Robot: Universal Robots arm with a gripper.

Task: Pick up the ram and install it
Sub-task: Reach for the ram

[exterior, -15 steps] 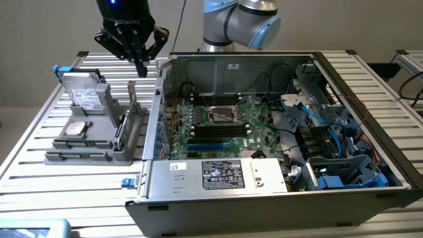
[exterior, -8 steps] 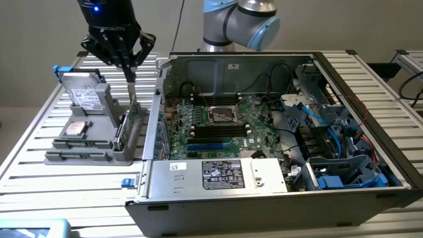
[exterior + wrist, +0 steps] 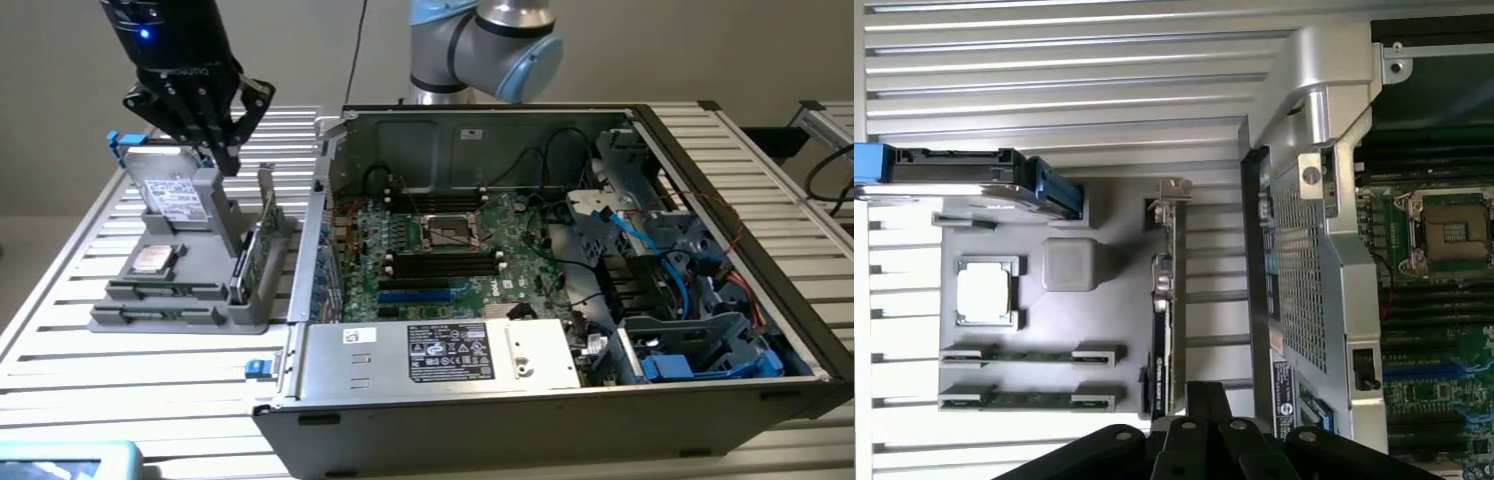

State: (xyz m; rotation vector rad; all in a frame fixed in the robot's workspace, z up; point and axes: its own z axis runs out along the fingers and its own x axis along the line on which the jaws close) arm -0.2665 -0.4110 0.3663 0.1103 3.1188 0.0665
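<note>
Exterior view, please: where's your tool (image 3: 223, 158)?
Operator: Shut, holding nothing, I have it above the tray (image 3: 174, 322) at that view's left. The ram (image 3: 1032, 354) sits in a tray slot, apart from the tool.

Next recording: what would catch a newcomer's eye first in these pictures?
The open computer case, its green motherboard bared, takes up the exterior view's middle and right. At that view's upper left the black gripper hangs shut above a grey holder that carries a silver hard drive. In the wrist view two ram sticks lie in the holder's slots.
</note>
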